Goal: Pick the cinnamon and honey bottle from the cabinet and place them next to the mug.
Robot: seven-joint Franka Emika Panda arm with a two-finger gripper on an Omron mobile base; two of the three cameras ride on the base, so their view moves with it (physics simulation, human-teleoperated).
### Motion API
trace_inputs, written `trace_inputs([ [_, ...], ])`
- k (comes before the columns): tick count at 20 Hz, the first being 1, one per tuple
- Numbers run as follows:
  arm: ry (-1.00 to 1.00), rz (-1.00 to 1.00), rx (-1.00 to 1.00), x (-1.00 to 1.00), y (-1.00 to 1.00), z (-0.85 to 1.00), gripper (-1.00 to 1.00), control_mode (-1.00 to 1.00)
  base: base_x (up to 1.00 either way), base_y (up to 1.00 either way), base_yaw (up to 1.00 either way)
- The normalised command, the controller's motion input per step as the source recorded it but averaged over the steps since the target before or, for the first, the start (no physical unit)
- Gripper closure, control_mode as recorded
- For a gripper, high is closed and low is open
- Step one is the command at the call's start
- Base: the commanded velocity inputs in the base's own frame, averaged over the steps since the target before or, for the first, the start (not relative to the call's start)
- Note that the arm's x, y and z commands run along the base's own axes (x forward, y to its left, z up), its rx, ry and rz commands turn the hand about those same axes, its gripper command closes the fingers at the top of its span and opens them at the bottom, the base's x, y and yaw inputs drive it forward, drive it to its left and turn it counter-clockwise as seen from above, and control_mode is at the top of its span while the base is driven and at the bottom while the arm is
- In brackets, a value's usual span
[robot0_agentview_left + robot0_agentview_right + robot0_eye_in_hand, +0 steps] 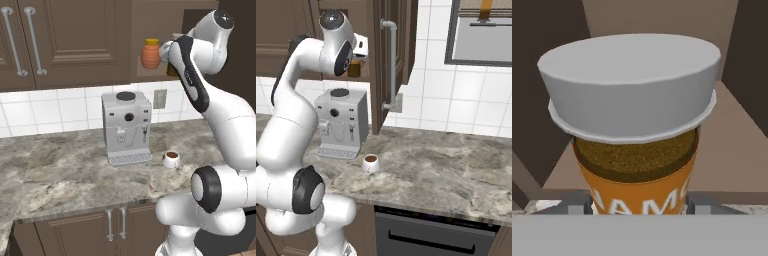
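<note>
The cabinet [75, 45] hangs dark brown on the wall above a white tiled backsplash [50, 110], its panelled doors carrying long silver handles. One door [392, 60] stands swung open toward the room, edge-on in the right base view, and beside it an open shelf niche [150, 72] is exposed. Below runs the counter [75, 175], mottled grey-brown stone, with lower cabinets under it.

The arm [220, 130] rises from the base and bends high, its hand reaching into the niche at shelf level. On the counter against the backsplash sits a grey coffee machine [127, 127], directly beneath the niche. Just right of its drip tray, standing apart from it, is the mug [171, 159], white with dark liquid inside.

On the shelf the honey bottle [150, 54] stands upright, orange and ribbed with a yellow lid, just left of the hand. The cinnamon [634, 150] stands upright beside it on the same shelf, largely hidden behind the wrist from the left base view; from the hand view its grey lid and orange label loom close. The gripper [637, 204] stands wide around the jar's body, one fingertip at each side of the label. Whether the jar's base is on the shelf or just off it, I can't quite tell from here.
</note>
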Motion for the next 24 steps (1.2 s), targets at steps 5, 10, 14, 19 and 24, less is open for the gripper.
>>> trace_inputs([
  [5,-0.01,0.06,-0.01,-0.96,0.26,-0.25,1.0,-1.0,0.0,0.0,0.0],
  [10,-0.02,0.01,0.0,-0.98,0.04,-0.27,1.0,-1.0,0.0,0.0,0.0],
  [14,0.0,0.0,-0.02,-0.76,0.0,-0.43,1.0,-1.0,0.0,0.0,0.0],
  [19,0.0,0.0,-0.03,-0.51,-0.04,-0.52,1.0,-1.0,0.0,0.0,0.0],
  [24,0.0,0.0,-0.03,-0.15,-0.25,-0.56,1.0,-1.0,0.0,0.0,0.0],
])
